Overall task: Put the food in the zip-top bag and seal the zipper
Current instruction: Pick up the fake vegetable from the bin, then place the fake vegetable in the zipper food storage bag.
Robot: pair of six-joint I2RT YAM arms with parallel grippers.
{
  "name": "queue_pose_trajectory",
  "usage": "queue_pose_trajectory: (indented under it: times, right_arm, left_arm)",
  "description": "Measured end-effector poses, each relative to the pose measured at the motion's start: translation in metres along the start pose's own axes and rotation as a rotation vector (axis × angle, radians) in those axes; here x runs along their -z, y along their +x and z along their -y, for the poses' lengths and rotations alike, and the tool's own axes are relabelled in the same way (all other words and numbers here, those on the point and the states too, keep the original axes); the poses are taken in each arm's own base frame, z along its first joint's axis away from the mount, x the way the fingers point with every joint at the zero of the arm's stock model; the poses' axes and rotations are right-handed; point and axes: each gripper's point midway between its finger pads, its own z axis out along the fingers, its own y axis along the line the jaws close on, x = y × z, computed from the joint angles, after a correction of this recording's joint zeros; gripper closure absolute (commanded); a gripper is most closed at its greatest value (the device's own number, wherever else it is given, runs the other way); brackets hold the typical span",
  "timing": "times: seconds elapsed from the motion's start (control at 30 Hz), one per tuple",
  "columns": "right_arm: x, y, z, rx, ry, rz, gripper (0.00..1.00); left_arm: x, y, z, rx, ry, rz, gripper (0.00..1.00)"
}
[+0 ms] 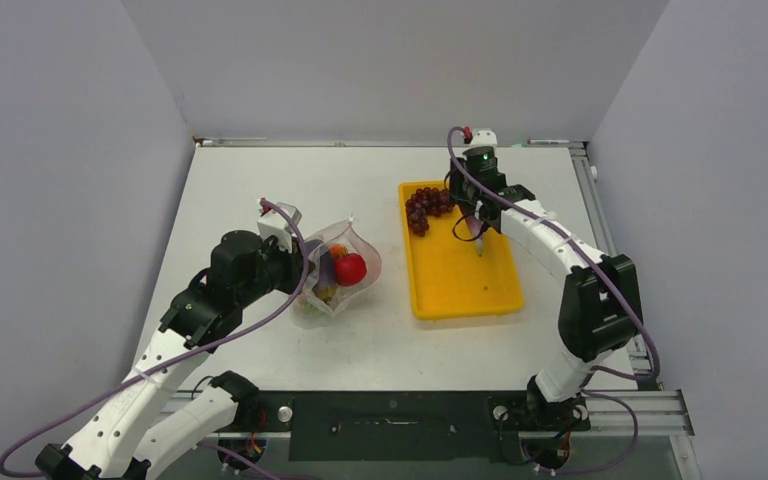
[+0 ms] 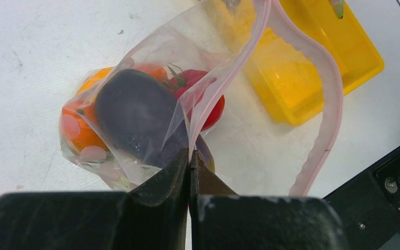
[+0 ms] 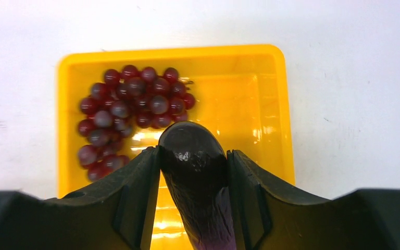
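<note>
A purple eggplant (image 3: pixel 198 179) hung clamped between the jaws of the right end effector (image 3: pixel 193 159) above the yellow tray (image 3: pixel 271 104). A dark red grape bunch (image 3: pixel 127 112) lay in the tray's far left corner. Across the white counter (image 1: pixel 260 180), well apart from the tray, the left end effector (image 2: pixel 189 172) was clenched on one lip of the zip-top bag (image 2: pixel 151 57). That grip held the clear film up, so the pink zipper (image 2: pixel 334 104) stood in a wide loop. Inside the bag sat a second eggplant (image 2: pixel 130 112), a red tomato-like piece (image 2: pixel 211 101) and orange pieces (image 2: pixel 83 138).

Judged from this moment, the step in hand was the carry to the bag, with the grapes to follow and the seal not yet made. Doing it well would mean bringing the eggplant over the open loop rather than at the bag's side. It should go down tip first into the gap on the tray side of the food already there. The jaws should part only once the eggplant had passed below the zipper. The film looked floppy, so a nudge on the free lip could fold the mouth shut or tip the contents out. The left grip would need to stay high and steady.
</note>
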Motion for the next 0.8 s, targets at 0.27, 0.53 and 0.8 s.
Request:
queue_pose_trajectory:
  times: [0.27,0.53,0.8]
  right_arm:
    - [0.065,-0.034,-0.035,-0.016,-0.175,0.148,0.95]
    - [0.143,-0.068,-0.080,-0.016,-0.425,0.313,0.95]
    - [0.220,-0.090,-0.103,-0.043,-0.684,0.487,0.94]
  left_arm:
    - [0.000,0.001,0.000,0.000,-0.002,-0.003,1.00]
    - [-0.001,0.001,-0.001,0.000,-0.005,-0.003,1.00]
    - [-0.001,0.001,-0.001,0.000,-0.006,-0.007,1.00]
